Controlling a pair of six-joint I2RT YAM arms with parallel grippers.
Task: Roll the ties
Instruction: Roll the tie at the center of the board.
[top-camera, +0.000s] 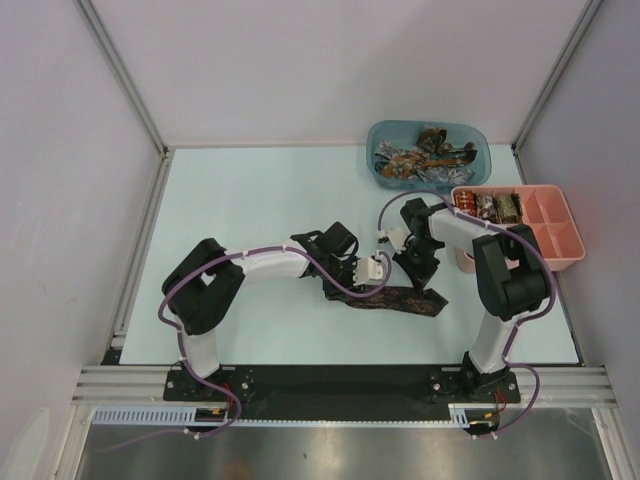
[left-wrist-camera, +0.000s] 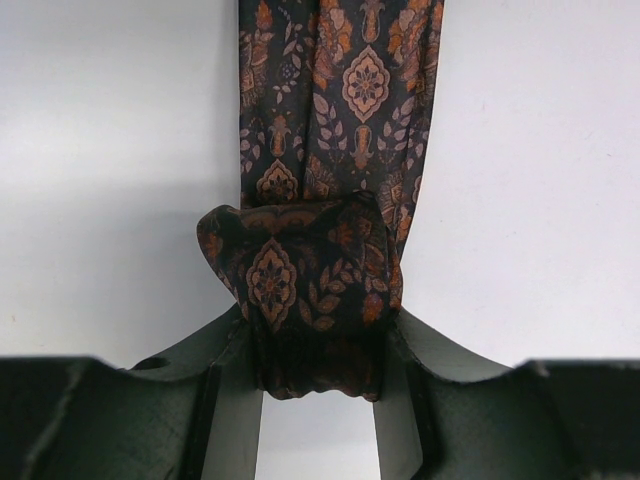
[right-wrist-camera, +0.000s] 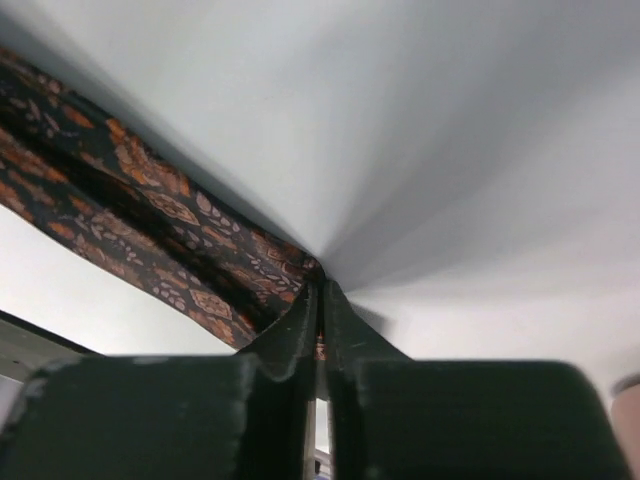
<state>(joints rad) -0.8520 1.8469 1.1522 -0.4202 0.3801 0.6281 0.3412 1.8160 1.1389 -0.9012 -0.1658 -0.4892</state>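
While left gripper (left-wrist-camera: 318, 330) clamps rolled end of dark brown patterned tie (left-wrist-camera: 345, 90), length runs straight ahead; right gripper (right-wrist-camera: 320, 300), fingers together, pinches tie farther along.

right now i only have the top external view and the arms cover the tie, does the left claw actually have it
observer: Yes. In the left wrist view the left claw is shut on the folded-over end of the tie.
operator: is the rest of it straight
observer: From that fold the tie runs flat and straight away from the claw across the table.
operator: and the right claw
observer: The right wrist view shows the right claw pinched shut on the tie's edge, with a sliver of fabric showing between its fingers.
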